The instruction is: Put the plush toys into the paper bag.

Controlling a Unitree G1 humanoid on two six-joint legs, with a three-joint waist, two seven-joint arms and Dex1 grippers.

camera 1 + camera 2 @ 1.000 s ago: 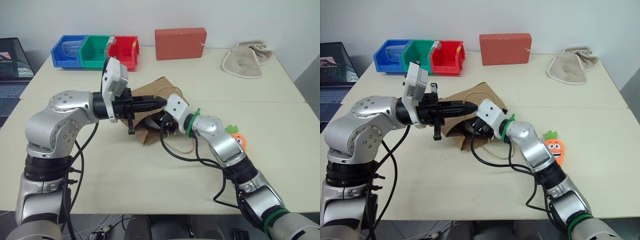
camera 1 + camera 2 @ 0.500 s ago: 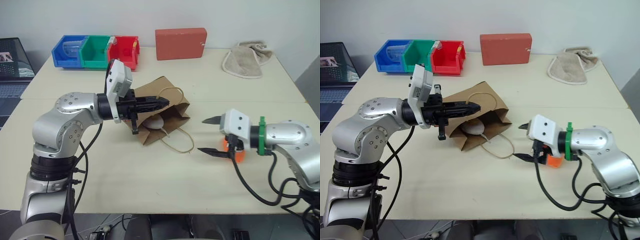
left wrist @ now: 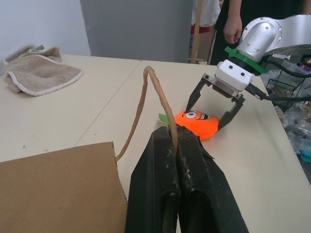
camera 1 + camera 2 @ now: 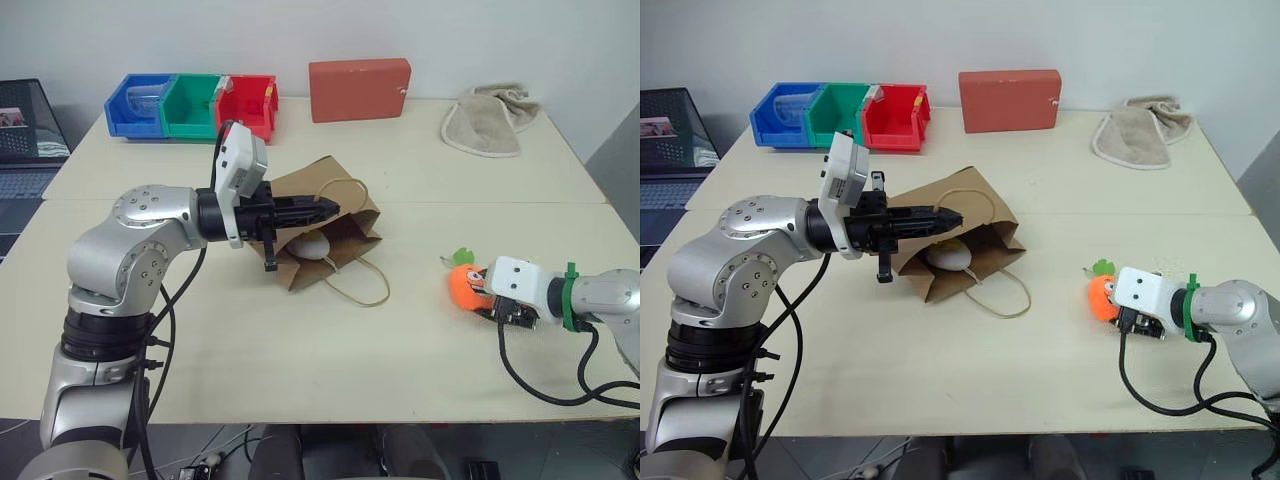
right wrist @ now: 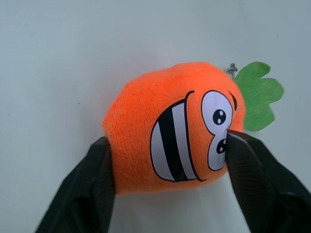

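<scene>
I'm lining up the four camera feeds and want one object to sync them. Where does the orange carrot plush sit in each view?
Left eye view: carrot plush lies on the table at right, just ahead of the right gripper.
Right eye view: at right, beside the same gripper.
Left wrist view: beyond the bag handle, between the right gripper's fingers.
Right wrist view: centre, a finger on each side.
Shared landmark: the right gripper.

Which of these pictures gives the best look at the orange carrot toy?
The right wrist view: the carrot toy is close up, face and green leaf plain, between the right gripper fingers. The left wrist view shows it smaller, on the table. In the head views the gripper's white housing partly hides it.
</scene>
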